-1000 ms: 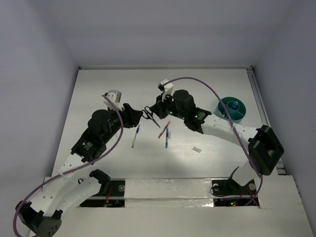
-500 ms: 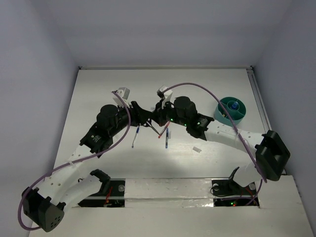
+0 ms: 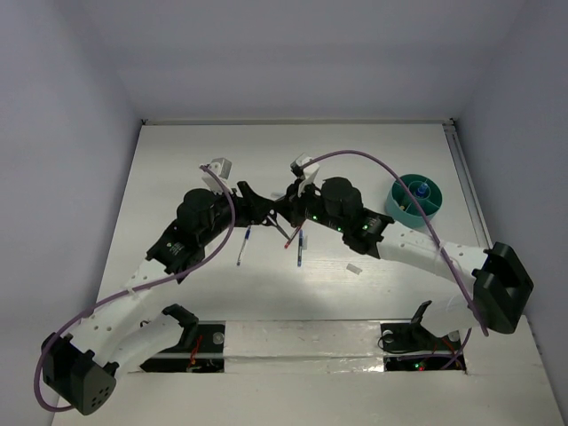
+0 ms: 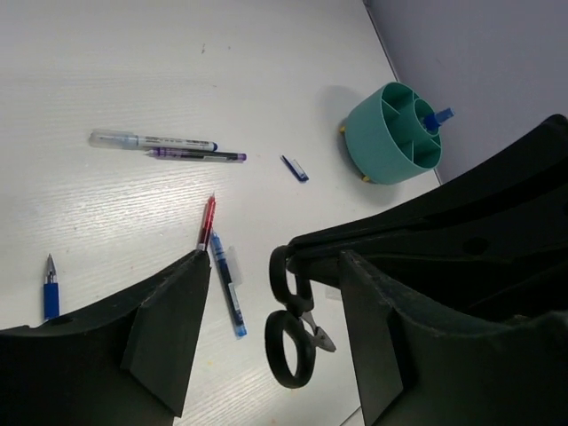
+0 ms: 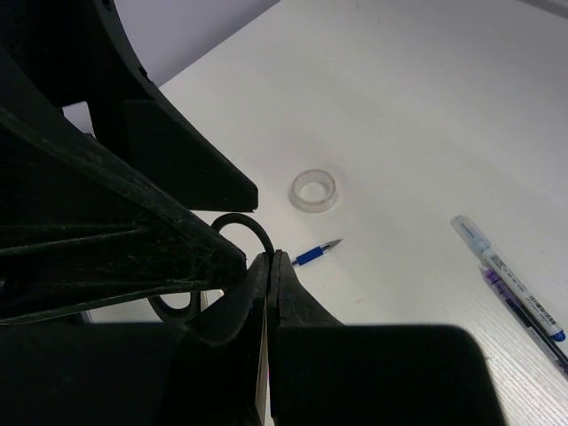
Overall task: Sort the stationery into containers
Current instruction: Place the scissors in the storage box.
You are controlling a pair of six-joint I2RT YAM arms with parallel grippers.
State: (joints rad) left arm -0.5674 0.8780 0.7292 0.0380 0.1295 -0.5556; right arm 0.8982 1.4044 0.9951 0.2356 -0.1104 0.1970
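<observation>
The black-handled scissors (image 4: 294, 330) hang in the air between both grippers, seen in the top view as a dark sliver (image 3: 280, 232). My right gripper (image 5: 269, 258) is shut on one handle ring. My left gripper (image 4: 272, 293) stands open around the scissors, its fingers (image 4: 169, 328) apart from them on both sides. Red and blue pens (image 4: 207, 222) lie on the table below. The teal tub (image 3: 414, 197) stands at the right, a blue item upright in it. A white ring (image 5: 313, 191) and a blue pen (image 5: 317, 253) lie under the right wrist.
A clear-capped pen (image 4: 151, 140) and a purple pen (image 4: 197, 155) lie side by side farther out. A small blue cap (image 4: 295, 169) rests near the tub (image 4: 390, 133). The white eraser (image 3: 354, 268) lies near the front. The two arms meet over the table's middle.
The left arm reached right to meet the right gripper at the scissors. The left jaws have opened wider around the scissors, while the right stays shut on the handle.
</observation>
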